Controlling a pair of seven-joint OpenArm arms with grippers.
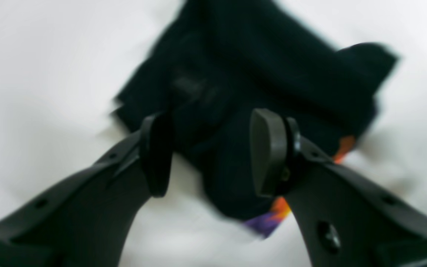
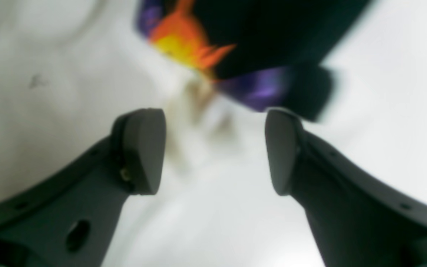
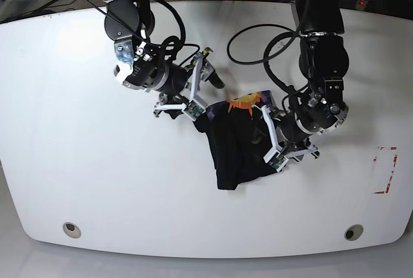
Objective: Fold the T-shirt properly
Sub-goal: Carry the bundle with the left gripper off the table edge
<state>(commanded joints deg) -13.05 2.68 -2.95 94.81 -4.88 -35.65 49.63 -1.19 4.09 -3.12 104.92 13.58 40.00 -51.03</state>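
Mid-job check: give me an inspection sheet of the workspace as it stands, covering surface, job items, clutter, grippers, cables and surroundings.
Surface: white table, with two round holes near the front edge and a red-marked patch at the base view's right.
Job's things: black T-shirt bunched in a crumpled heap at table centre, not flat; orange and purple print showing at its far edge.
Clutter: nothing seen.
Grippers: left gripper open, jaws either side of the dark cloth, gripping nothing; right gripper open over bare table just short of the printed edge.
Cables: black cables loop along both arms, above the table.
Surroundings: dark equipment behind the far edge, too unclear to identify.
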